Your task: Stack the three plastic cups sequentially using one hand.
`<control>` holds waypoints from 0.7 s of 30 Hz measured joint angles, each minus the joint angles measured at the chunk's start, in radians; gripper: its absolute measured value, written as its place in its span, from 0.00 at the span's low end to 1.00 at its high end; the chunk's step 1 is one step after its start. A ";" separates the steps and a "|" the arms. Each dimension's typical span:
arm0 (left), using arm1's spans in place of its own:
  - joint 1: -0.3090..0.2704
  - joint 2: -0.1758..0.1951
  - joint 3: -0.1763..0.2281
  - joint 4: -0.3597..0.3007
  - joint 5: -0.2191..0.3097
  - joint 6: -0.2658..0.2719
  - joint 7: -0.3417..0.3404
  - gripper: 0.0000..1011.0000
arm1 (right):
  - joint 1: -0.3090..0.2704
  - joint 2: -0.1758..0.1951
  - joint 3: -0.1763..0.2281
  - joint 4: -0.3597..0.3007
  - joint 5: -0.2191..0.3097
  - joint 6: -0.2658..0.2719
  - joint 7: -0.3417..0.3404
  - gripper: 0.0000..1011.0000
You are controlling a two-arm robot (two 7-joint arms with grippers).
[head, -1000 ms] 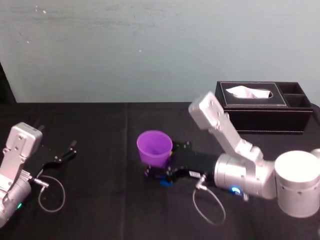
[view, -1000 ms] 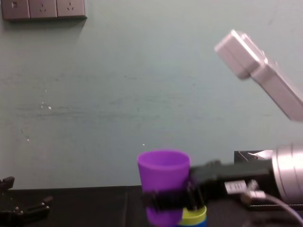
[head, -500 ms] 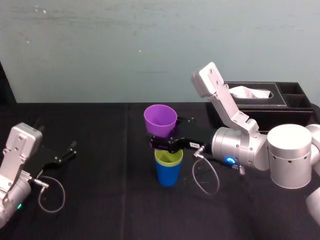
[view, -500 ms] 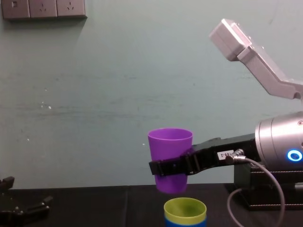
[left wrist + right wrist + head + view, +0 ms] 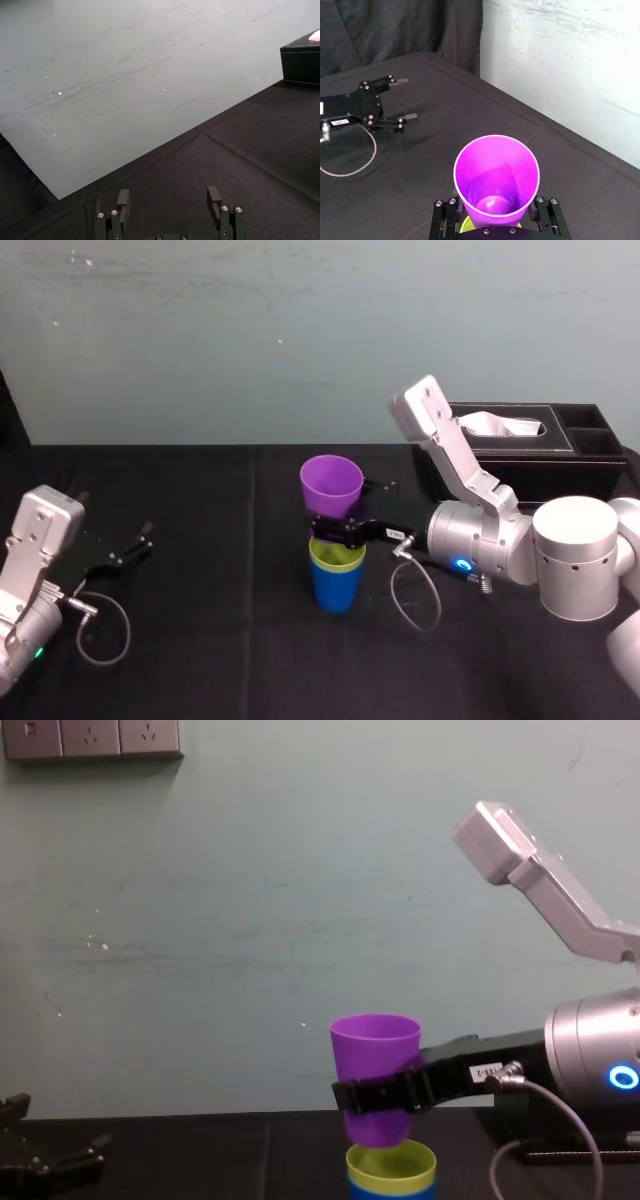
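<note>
Item: purple cup (image 5: 332,485), upright; right end effector (image 5: 335,530) is pinching its lower wall, holding it just above yellow-green cup (image 5: 337,556), which is sitting in blue cup (image 5: 336,592), mid tabletop (image 5: 220,640). Axes approx. in line, so insertion is looking straight down. Idle left end effector (image 5: 125,550) is lying spread, far left.

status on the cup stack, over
Right tool shut on purple cup, base at rim of yellow-green cup, nested in blue cup. Left tool open, parked left. Nothing blocking.

No legible text; white label (image 5: 487,1071) on right claw (image 5: 378,1095) unreadable.
</note>
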 joint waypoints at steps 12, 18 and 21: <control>0.000 0.000 0.000 0.000 0.000 0.000 0.000 0.99 | -0.008 -0.001 -0.002 0.022 -0.006 -0.014 0.005 0.70; 0.000 0.000 0.000 0.000 0.000 0.000 0.000 0.99 | -0.010 -0.002 -0.007 0.030 -0.012 -0.017 0.010 0.70; 0.000 0.000 0.000 0.000 0.000 0.000 0.000 0.99 | -0.011 -0.002 -0.008 0.033 -0.014 -0.018 0.011 0.70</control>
